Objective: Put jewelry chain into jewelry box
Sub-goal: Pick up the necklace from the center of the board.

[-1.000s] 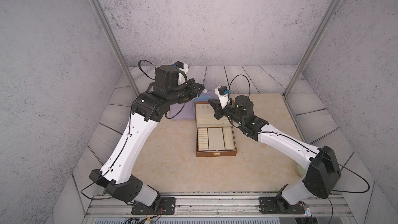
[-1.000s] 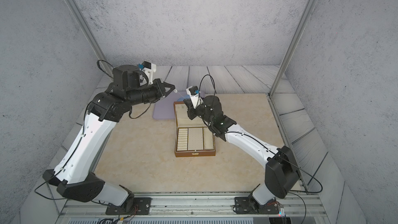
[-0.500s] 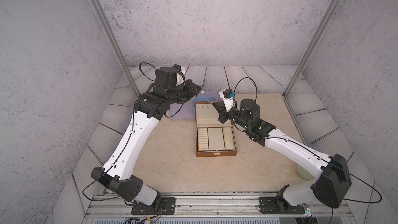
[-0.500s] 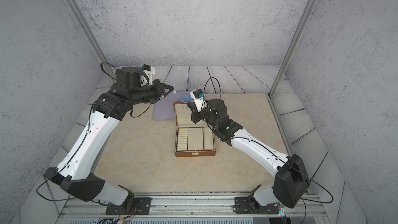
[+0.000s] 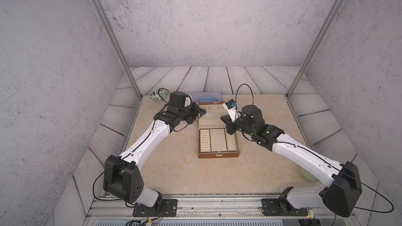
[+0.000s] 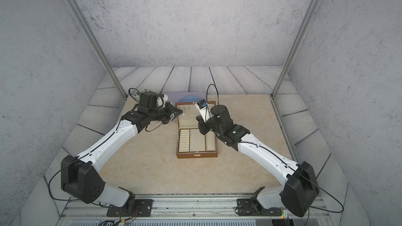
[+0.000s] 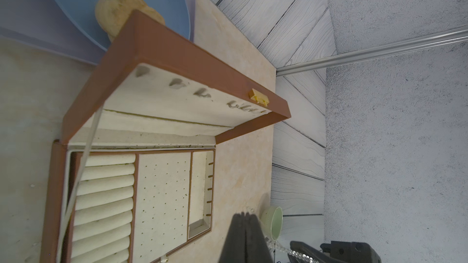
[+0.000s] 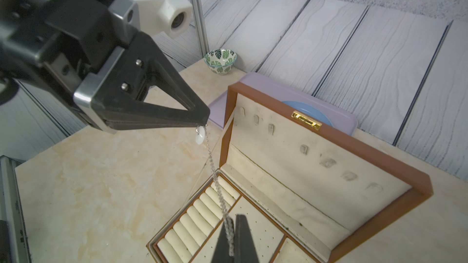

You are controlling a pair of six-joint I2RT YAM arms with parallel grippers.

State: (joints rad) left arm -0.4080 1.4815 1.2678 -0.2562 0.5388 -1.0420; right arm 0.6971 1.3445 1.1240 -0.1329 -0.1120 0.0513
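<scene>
I am holding the jewelry chain [image 8: 214,170] stretched between my left gripper [image 8: 203,121] and right gripper [image 8: 231,226], both pinched shut on it, spanning crosswise above the open jewelry box [image 5: 208,155].

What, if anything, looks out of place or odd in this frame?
Nothing spilled or broken. The chain is stretched in mid-air between the shut left gripper and right gripper, above the open jewelry box, not yet inside it. The box's cream lining looks grubby, with dark specks along the hinge.

Jewelry chain [image 8: 214,170] between left gripper [image 8: 203,120], right gripper [image 8: 232,226]
</scene>
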